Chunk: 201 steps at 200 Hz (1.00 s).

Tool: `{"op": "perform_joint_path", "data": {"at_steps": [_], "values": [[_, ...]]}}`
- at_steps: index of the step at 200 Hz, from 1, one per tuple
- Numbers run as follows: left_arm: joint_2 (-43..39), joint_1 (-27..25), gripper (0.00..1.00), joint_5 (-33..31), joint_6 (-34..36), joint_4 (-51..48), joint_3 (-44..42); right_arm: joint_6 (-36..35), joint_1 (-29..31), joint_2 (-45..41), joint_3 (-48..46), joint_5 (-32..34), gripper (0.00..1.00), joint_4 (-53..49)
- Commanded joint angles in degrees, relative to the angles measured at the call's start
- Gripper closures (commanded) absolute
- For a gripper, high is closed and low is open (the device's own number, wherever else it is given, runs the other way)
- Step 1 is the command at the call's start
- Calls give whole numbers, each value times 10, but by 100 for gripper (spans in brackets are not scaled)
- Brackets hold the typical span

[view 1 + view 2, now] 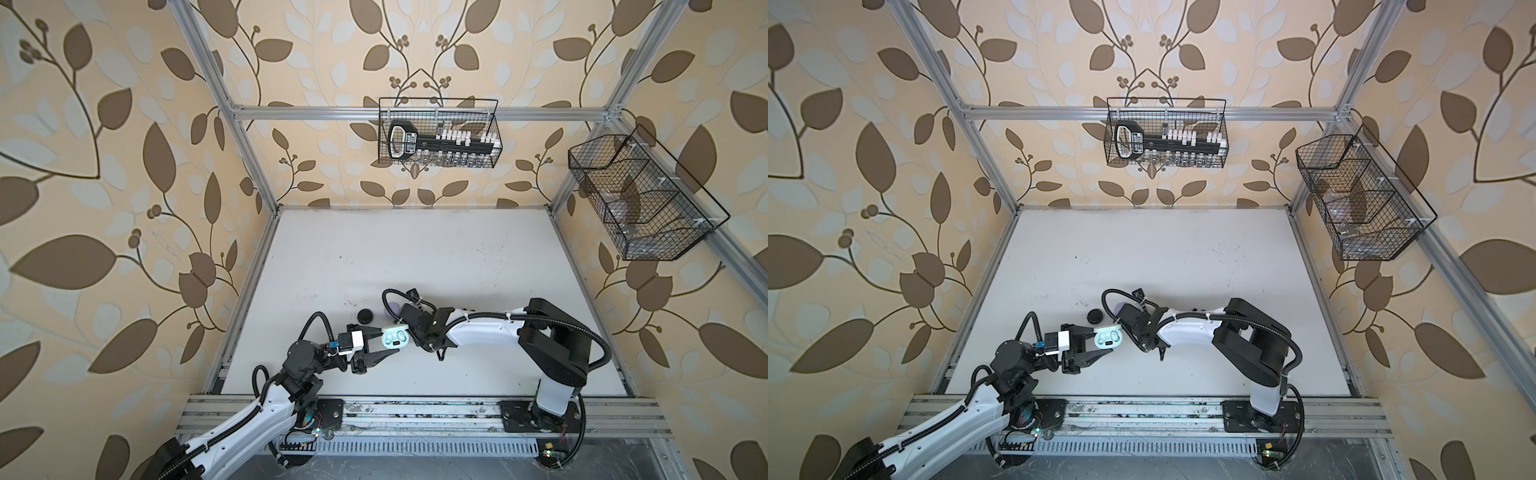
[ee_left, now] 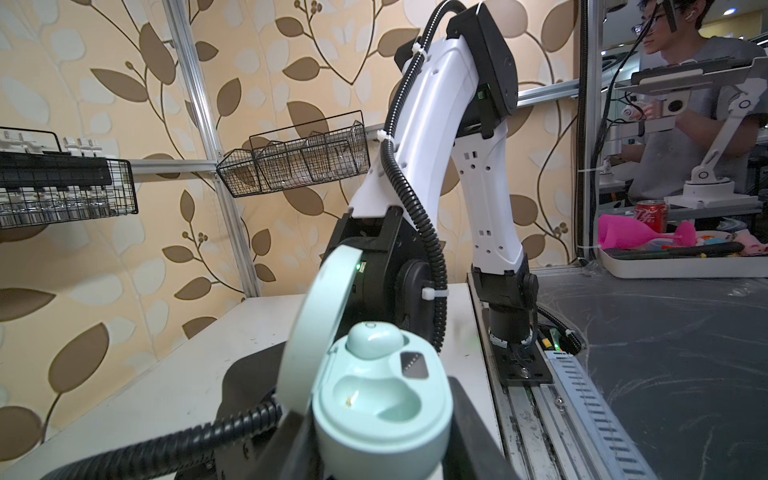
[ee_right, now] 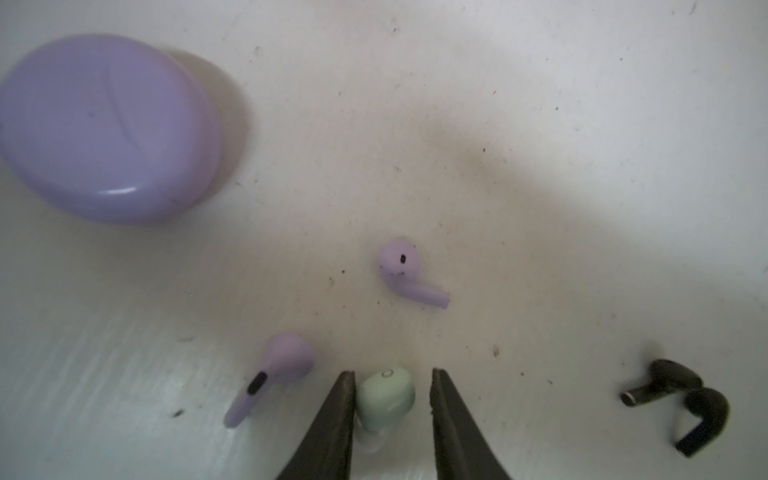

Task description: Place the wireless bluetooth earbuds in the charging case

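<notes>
While your left gripper [image 1: 388, 341] is clasping the mint case [image 2: 382, 399], your unclenched right gripper [image 3: 392, 374] is straddling the mint earbud [image 3: 386, 399], likely light, slick, at its bulb.

left pincer [image 1: 388, 341] clamped mint charging case [image 1: 398, 337], case sitting between its two fingers [image 1: 372, 332], wells facing up. black round case [image 1: 366, 316] lay on white table [image 1: 415, 257] near pincer, just off its farther finger, not touching. right arm [image 1: 478, 328] reached in, wrist just past pincer tips, beside case's far end. wire basket [image 1: 384, 114] hung well beyond pincer, on rail [image 1: 311, 111].
</notes>
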Motion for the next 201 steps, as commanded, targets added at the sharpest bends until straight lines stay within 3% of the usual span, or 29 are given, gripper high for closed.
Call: {"op": "perform_joint_path", "data": {"at_steps": [1, 42, 201], "values": [[-6, -5, 100, -1, 0, 18, -2, 12, -7, -6, -14, -11, 68, 6], [-7, -6, 100, -2, 0, 18, -1, 25, -39, 1, -38, -123, 68, 61], [-7, -8, 100, -3, 3, 12, -2, 37, -25, -31, -77, -97, 69, 62]]}}
